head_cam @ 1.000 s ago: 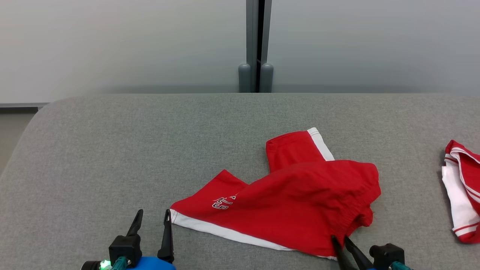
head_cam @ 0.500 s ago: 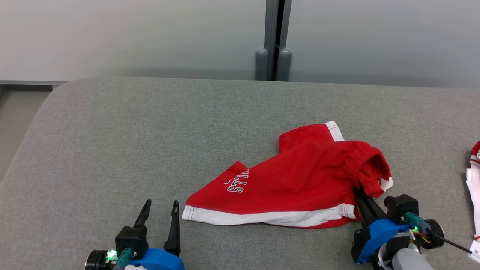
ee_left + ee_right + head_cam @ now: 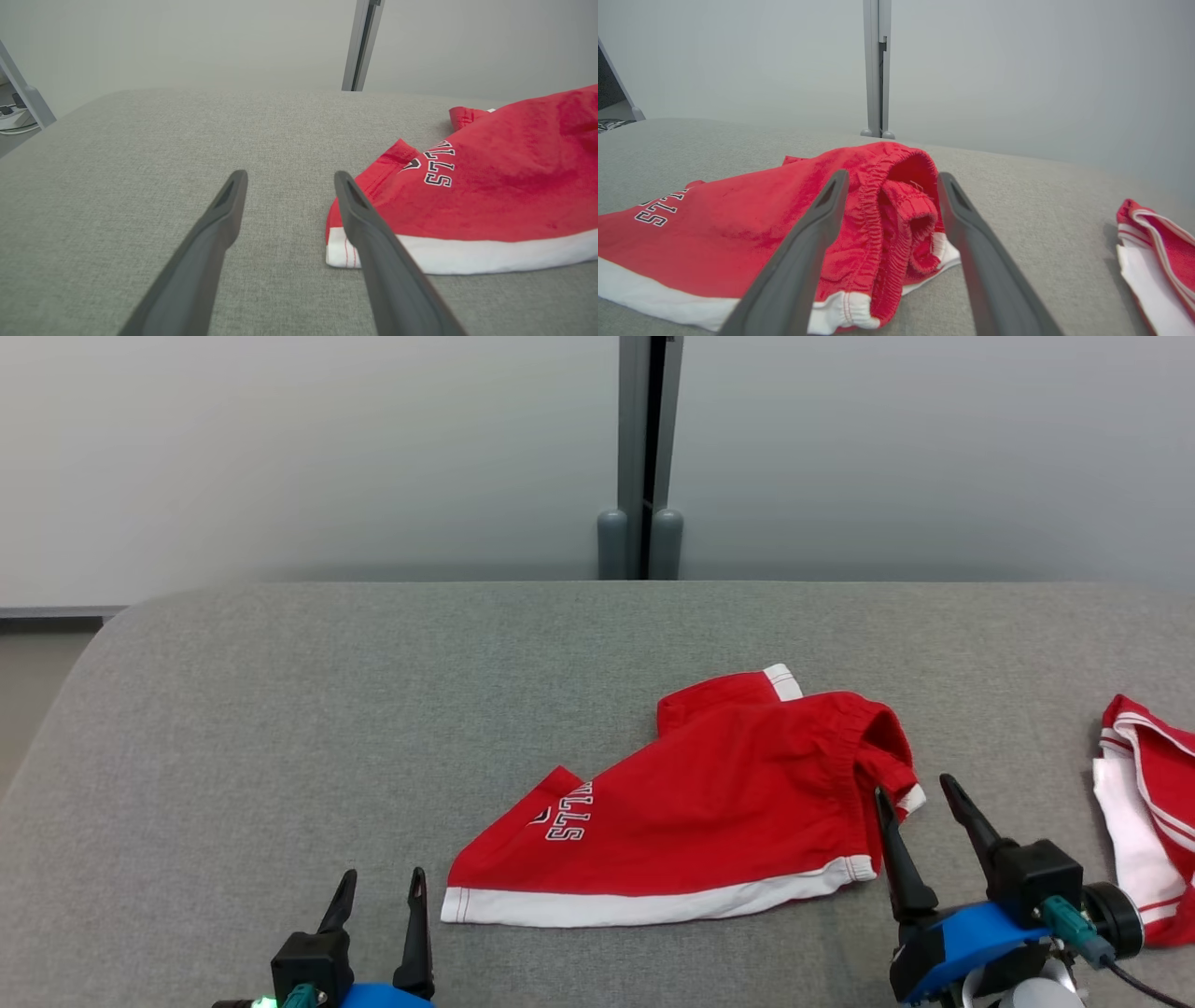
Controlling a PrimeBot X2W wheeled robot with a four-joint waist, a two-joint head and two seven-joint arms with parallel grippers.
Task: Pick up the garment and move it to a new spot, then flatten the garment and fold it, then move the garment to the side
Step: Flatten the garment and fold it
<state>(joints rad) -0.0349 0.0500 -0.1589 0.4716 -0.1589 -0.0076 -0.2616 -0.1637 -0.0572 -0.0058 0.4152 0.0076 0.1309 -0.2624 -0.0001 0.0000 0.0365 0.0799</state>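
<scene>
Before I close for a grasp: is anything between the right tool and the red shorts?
Nothing visible. The open right tool sits right at the red shorts' bunched waistband, with nothing between. The second red-and-white garment lies apart, further right on the grey table.

Shorts (image 3: pixel 719 803): red, white hem band, black-and-white lettering. Worktop (image 3: pixel 280 728): grey woven fabric. Second garment (image 3: pixel 1148 775): red, white stripes. Fingers (image 3: pixel 894 854): black. Wall (image 3: pixel 280 448): pale grey.

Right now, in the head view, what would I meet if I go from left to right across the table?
left gripper → red shorts → right gripper, open at the waistband end of the shorts → red and white garment at the right edge
</scene>
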